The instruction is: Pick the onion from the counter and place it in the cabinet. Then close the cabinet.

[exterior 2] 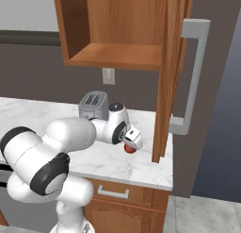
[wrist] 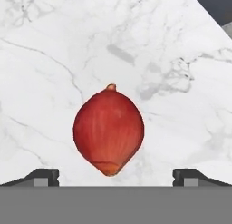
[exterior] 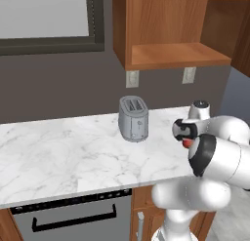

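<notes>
The onion (wrist: 108,130), a glossy red-orange bulb, lies on the white marble counter (wrist: 54,46) near its right end. My gripper (wrist: 116,177) hangs just above it, open, with a fingertip (wrist: 44,175) on either side and a clear gap to the onion. From the base, the onion (exterior 2: 129,149) peeks out under the gripper (exterior 2: 132,141); the left base view shows only a sliver of the onion (exterior: 187,143) below the hand (exterior: 184,131). The cabinet (exterior 2: 113,55) stands open above, its door (exterior 2: 167,76) swung out with a grey bar handle (exterior 2: 194,76).
A silver toaster (exterior: 133,119) stands on the counter (exterior: 58,147) just left of the hand. Wall outlets (exterior: 132,79) sit below the cabinet (exterior: 171,54). A dark appliance front (exterior: 73,218) is under the counter. The open door's lower edge hangs close to the right of the gripper.
</notes>
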### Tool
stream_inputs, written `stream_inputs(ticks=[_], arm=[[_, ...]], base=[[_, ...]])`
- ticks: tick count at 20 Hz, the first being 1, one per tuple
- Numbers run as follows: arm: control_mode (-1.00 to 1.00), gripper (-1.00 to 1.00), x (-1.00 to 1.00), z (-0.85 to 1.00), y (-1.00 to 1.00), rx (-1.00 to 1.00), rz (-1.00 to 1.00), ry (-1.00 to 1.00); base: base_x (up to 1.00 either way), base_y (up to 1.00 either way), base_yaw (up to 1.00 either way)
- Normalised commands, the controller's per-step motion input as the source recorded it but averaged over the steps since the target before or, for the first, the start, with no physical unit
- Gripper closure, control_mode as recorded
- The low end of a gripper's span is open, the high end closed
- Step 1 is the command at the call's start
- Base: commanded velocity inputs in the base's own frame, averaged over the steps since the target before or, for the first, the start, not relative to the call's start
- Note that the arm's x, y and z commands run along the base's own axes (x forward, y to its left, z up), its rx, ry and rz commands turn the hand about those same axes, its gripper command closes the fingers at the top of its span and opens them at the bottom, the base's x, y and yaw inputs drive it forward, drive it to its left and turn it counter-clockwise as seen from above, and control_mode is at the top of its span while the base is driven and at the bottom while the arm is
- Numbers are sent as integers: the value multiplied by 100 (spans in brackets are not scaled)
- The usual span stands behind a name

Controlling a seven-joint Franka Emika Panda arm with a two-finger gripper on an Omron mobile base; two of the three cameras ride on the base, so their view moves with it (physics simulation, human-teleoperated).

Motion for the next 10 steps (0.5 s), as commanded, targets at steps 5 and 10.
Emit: stream_inputs(ticks=[5, 10], arm=[[-100, -100, 25, -47, -1, 0, -7, 0], [-100, -100, 31, -42, -6, 0, -7, 0]], base=[[0, 0, 0], [0, 0, 0]])
